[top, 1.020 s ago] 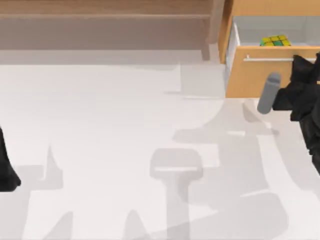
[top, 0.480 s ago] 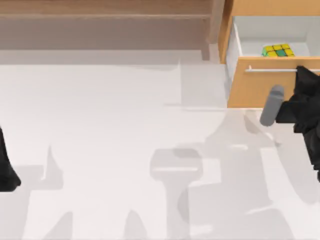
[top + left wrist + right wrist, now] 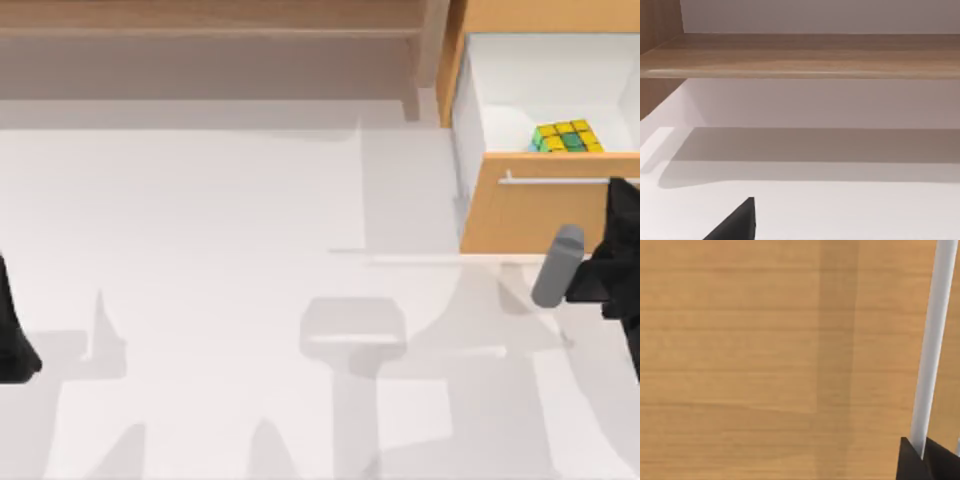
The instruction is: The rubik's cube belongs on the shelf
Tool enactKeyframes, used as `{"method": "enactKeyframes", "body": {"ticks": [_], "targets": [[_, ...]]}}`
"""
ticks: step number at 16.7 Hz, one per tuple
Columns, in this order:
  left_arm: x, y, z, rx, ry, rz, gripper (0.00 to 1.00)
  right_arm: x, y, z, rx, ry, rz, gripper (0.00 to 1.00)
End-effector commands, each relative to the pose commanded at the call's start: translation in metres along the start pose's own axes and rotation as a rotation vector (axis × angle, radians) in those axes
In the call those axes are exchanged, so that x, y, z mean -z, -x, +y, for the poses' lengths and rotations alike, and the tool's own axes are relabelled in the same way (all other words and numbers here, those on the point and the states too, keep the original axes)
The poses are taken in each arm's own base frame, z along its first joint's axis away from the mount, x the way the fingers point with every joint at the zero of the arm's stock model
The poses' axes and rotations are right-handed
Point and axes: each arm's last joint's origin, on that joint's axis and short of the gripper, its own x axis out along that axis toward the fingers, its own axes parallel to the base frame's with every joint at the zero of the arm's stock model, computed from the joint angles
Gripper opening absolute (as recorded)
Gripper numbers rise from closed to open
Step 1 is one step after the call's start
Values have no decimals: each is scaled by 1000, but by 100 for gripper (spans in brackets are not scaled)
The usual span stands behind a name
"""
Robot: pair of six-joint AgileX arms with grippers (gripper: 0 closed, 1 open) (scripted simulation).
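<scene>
The rubik's cube (image 3: pixel 568 137), yellow and green, lies inside the open drawer (image 3: pixel 530 95) at the back right, just behind the drawer front (image 3: pixel 530 215). My right gripper (image 3: pixel 618 186) is shut on the drawer's silver bar handle (image 3: pixel 555 181). In the right wrist view its dark fingers (image 3: pixel 910 462) clasp the handle (image 3: pixel 935 340) against the orange-tan front. The shelf (image 3: pixel 210 30), a long low brown board, runs along the back left, with its upright post (image 3: pixel 432 50) beside the cabinet. My left arm (image 3: pixel 10 340) is parked at the left edge.
The orange-tan cabinet (image 3: pixel 545 15) stands at the back right, with the pulled-out drawer reaching over the white table (image 3: pixel 220 250). A grey cylinder (image 3: pixel 557 265) on my right arm juts out in front of the drawer. In the left wrist view the shelf board (image 3: pixel 800 55) lies ahead.
My right gripper has pulled the drawer out toward the table's front by its handle. The cube rode along inside it. The left arm stayed still.
</scene>
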Motion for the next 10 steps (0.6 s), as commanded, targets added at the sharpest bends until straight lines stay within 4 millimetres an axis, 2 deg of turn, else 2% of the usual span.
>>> {"method": "enactKeyframes", "body": {"ticks": [3,10], "targets": [[0,0,0,0,0,0,100,0,0,0,0,0,0,0],[0,0,0,0,0,0,100,0,0,0,0,0,0,53]]}}
